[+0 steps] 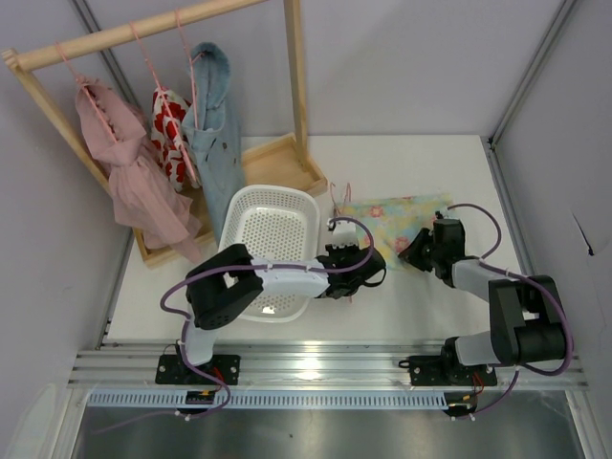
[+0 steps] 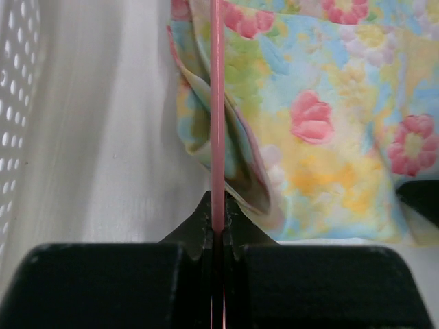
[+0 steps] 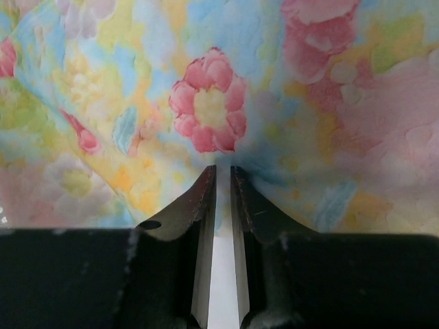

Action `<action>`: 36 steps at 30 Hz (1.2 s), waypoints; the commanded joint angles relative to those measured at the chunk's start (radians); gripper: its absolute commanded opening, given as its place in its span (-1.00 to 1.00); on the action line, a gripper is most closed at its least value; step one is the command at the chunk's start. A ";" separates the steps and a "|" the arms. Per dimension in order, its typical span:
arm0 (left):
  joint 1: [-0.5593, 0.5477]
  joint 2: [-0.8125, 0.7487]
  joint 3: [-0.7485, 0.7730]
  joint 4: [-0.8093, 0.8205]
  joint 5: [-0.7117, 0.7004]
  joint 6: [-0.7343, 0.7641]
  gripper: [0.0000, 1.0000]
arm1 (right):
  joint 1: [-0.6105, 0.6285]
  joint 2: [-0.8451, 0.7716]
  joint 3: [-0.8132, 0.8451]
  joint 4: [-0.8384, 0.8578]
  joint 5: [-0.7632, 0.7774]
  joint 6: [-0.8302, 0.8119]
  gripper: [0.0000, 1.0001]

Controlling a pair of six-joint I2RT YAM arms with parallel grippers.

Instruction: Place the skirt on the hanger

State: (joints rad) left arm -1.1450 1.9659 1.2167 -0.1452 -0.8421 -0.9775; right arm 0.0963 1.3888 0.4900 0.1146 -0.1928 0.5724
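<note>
The skirt (image 1: 397, 218), pale yellow and turquoise with pink flowers, lies flat on the white table right of the basket. The thin pink hanger (image 1: 340, 197) lies at its left edge, with its wire passing over the skirt's edge in the left wrist view (image 2: 217, 103). My left gripper (image 1: 368, 263) is shut on that wire (image 2: 218, 205), next to the skirt's folded edge (image 2: 322, 123). My right gripper (image 1: 418, 251) is at the skirt's near edge. Its jaws are nearly together but do not pinch the cloth (image 3: 206, 110) yet.
A white perforated basket (image 1: 277, 191) stands left of the skirt, under my left arm; its wall shows in the left wrist view (image 2: 14, 103). A wooden rack (image 1: 143, 29) at the back left holds a pink garment (image 1: 124, 163), a red-and-white one (image 1: 170, 134) and a denim one (image 1: 215, 134).
</note>
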 commanded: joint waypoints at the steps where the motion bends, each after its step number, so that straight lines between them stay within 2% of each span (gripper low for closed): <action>1: -0.009 0.010 0.078 -0.027 -0.035 0.011 -1.00 | 0.049 0.007 -0.031 0.060 -0.007 0.038 -0.62; 7: -0.010 0.031 0.139 -0.105 -0.087 0.046 -1.00 | 0.117 0.006 -0.033 0.102 -0.004 0.081 -0.63; 12: -0.009 0.007 0.064 0.099 -0.037 0.247 -1.00 | 0.137 0.003 -0.033 0.122 0.010 0.090 -0.63; 16: -0.009 -0.001 0.003 0.266 0.089 0.367 -1.00 | 0.146 0.013 -0.031 0.166 0.004 0.077 -0.63; 23: -0.010 -0.015 -0.083 0.392 0.167 0.416 -1.00 | 0.149 0.016 -0.033 0.226 -0.056 0.054 -0.66; 28: -0.010 0.011 -0.054 0.424 0.201 0.436 -1.00 | 0.172 0.019 -0.030 0.238 -0.086 0.050 -0.67; 31: -0.010 0.037 -0.002 0.385 0.193 0.431 -1.00 | 0.169 -0.003 -0.005 0.183 -0.079 0.058 -0.68; 36: -0.010 0.056 0.047 0.320 0.173 0.381 -1.00 | 0.096 -0.144 0.090 -0.122 0.053 0.018 -0.69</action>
State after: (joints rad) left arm -1.1473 2.0174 1.2076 0.1726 -0.6609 -0.5716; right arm 0.2375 1.3457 0.4950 0.1524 -0.2268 0.6247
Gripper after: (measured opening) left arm 0.040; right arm 0.158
